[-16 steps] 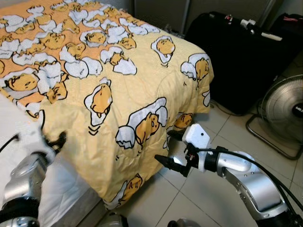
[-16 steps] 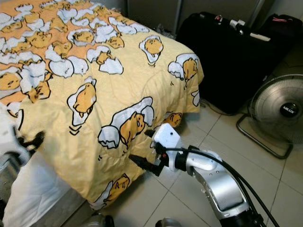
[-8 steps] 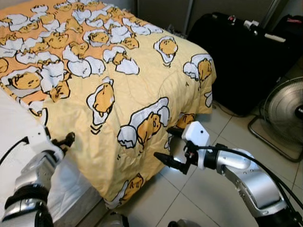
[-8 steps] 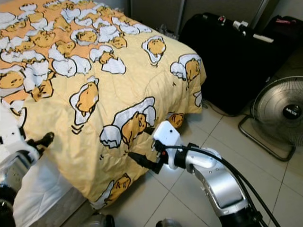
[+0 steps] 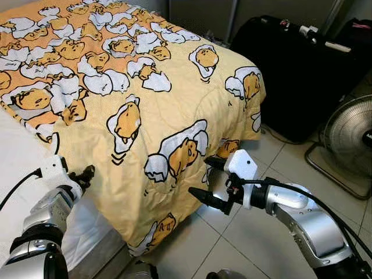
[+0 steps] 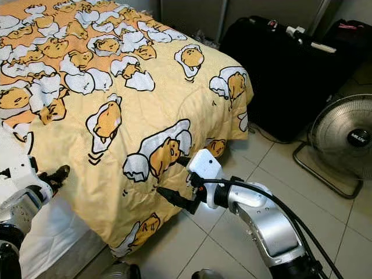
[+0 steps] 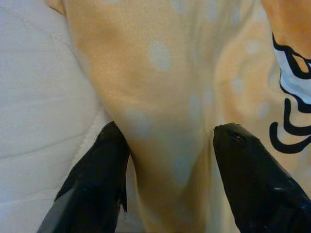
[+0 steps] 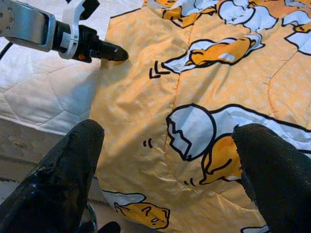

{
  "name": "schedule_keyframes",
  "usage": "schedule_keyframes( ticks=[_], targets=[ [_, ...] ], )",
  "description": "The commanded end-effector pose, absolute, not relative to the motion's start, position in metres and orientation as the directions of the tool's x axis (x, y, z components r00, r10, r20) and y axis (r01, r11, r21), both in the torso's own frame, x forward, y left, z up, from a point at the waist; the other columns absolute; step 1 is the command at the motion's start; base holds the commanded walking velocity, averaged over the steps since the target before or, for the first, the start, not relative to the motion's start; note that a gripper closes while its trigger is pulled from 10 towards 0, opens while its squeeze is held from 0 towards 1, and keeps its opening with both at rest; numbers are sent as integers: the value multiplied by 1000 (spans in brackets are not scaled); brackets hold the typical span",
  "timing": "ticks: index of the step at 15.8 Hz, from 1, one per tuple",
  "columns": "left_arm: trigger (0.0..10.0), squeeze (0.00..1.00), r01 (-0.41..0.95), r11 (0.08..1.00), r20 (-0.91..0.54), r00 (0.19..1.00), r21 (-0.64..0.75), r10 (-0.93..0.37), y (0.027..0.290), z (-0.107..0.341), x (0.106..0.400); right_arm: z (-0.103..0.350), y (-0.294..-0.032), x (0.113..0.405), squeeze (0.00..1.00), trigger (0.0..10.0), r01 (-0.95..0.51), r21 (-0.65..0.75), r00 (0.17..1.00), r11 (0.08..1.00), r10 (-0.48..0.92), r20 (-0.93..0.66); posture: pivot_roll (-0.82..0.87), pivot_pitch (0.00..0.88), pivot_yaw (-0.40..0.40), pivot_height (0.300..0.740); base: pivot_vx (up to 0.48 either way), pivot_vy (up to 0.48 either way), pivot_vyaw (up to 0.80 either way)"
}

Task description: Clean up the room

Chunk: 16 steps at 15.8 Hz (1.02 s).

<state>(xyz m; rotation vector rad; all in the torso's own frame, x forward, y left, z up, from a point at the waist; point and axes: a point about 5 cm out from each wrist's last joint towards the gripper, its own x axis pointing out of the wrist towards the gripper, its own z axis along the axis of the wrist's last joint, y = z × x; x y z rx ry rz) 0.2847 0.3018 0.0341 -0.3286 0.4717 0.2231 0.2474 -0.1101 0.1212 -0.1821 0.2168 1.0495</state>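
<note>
A yellow blanket printed with egg cartoons covers the bed and hangs over its foot corner. At the blanket's side edge, where it meets the white mattress, sits my left gripper. In the left wrist view that left gripper is open, with a fold of the blanket lying between its black fingers. My right gripper is open in front of the hanging corner, close to the cloth but holding nothing. The right wrist view looks across the blanket to the left gripper.
A black suitcase stands against the wall beyond the foot of the bed. A floor fan stands at the far right. Light tiled floor lies under my right arm.
My left gripper has come forward and settled at the blanket's side edge, its fingers now around the fold. The right arm has hardly moved. The camera shifted slightly.
</note>
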Motion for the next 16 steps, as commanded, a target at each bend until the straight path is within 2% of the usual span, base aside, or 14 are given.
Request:
schedule_keyframes(
  ticks=[1, 12, 15, 16],
  targets=[
    [0, 0, -263, 929, -477, 872, -261, 113, 298, 33, 287, 123, -112, 248, 0, 10000, -867, -55, 492, 496, 833, -253, -90, 61, 6, 740, 0, 0, 0],
    [0, 0, -223, 937, -483, 873, -268, 70, 290, 29, 286, 121, -113, 247, 0, 10000, -869, -64, 490, 491, 834, -255, -92, 33, 15, 740, 0, 0, 0],
    [0, 0, -133, 950, -510, 859, -284, -33, 281, 22, 277, 122, -114, 246, 0, 10000, -865, -67, 497, 498, 830, -254, -97, 29, 24, 740, 0, 0, 0],
    [0, 0, -53, 959, -526, 844, -280, -107, 273, 18, 266, 122, -115, 245, 0, 10000, -862, -67, 502, 502, 827, -254, -97, 29, 25, 740, 0, 0, 0]
  ],
)
